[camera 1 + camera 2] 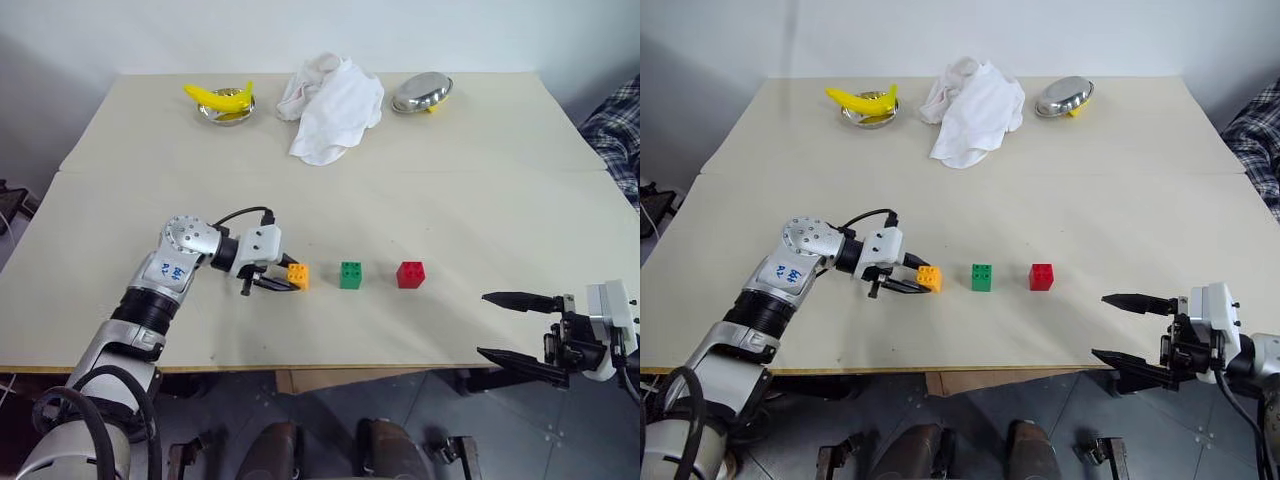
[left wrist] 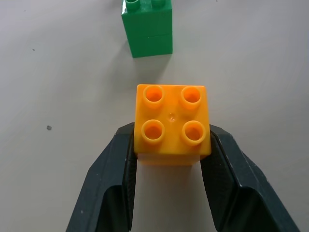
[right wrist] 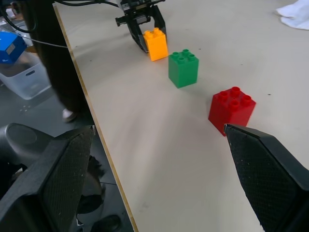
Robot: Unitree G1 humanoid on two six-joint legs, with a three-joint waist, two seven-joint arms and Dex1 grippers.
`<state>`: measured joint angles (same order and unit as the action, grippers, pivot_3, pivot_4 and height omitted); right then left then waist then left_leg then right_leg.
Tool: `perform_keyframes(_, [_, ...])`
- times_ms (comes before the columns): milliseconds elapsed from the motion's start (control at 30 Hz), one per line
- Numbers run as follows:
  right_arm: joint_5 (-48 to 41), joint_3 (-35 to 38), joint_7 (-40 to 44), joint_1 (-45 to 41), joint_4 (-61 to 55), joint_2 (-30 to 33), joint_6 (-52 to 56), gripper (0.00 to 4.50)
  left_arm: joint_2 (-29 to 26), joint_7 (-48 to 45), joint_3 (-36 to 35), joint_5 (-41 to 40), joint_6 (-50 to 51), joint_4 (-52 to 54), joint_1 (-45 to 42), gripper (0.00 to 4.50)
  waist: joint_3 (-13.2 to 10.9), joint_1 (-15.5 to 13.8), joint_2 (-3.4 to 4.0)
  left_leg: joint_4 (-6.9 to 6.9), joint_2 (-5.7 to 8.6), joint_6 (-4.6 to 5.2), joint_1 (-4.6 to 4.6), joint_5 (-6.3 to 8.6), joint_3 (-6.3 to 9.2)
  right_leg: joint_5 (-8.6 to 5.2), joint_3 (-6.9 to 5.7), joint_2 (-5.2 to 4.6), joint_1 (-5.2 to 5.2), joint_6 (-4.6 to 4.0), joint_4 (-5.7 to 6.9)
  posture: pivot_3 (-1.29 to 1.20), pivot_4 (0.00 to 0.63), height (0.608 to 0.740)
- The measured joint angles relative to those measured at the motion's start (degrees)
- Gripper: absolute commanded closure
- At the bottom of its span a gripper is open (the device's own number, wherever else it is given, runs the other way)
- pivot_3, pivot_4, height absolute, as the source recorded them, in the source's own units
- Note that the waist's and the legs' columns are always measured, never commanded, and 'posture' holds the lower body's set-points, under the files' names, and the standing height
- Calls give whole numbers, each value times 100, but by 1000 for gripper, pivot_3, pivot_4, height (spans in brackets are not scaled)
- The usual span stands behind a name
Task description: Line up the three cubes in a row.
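Left gripper [image 1: 283, 279] has its black fingers clamped on the small orange studded plastic cube [image 1: 298, 276], sitting left of the green cube [image 1: 351, 275] and red cube [image 1: 410, 274], so the row's basically formed, while the right gripper [image 1: 515, 328] hangs wide open off the near right edge.

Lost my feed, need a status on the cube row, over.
Left gripper shut on orange cube; right gripper open, off table edge. Green cube, red cube in line. Nothing in the way.
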<state>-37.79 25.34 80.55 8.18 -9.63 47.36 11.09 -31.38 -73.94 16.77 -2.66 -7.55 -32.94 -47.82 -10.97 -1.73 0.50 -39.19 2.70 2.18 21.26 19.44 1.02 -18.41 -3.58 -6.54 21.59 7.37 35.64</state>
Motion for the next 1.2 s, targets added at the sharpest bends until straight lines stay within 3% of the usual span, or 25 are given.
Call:
perform_keyframes(533, [-36, -36, -134, 184, -256, -218, 1, 0, 204, -20, -11, 53, -36, -460, -241, 3012, 1, -100, 0, -6, 4, 0, -4, -4, 1, 3, 8, -2, -5, 4, 1, 0, 150, 740])
perform_keyframes(800, [-36, -225, -151, 152, -265, -258, 1, 0, 237, 20, -116, 78, 151, -723, -320, 463, 0, -83, -1, -3, 3, 0, 3, -4, 2, 3, 4, 0, 2, 4, 1, 0, 150, 740])
perform_keyframes(867, [-35, -274, -166, 123, -265, -283, 1, 0, 218, 9, -230, 18, 176, -522, -261, 52, 0, -78, 0, -3, 3, 0, 4, -4, 3, 3, 4, -1, 2, 4, 0, 0, 150, 740])
perform_keyframes(967, [-35, -303, -199, 74, -268, -289, 1, 0, 9, -49, -468, -163, 187, -106, 68, 52, 0, -57, 0, -2, 3, 0, 3, -4, 6, 2, 8, -3, 2, 4, 0, 0, 150, 740])
perform_keyframes(1200, [-16, -474, -186, -21, -167, -309, -7, 0, -893, -207, -1588, -974, 165, 991, 1751, 52, 0, 70, 0, 4, -10, -8, 0, 0, 11, -1, 31, -3, 3, -2, -1, 0, 150, 740])
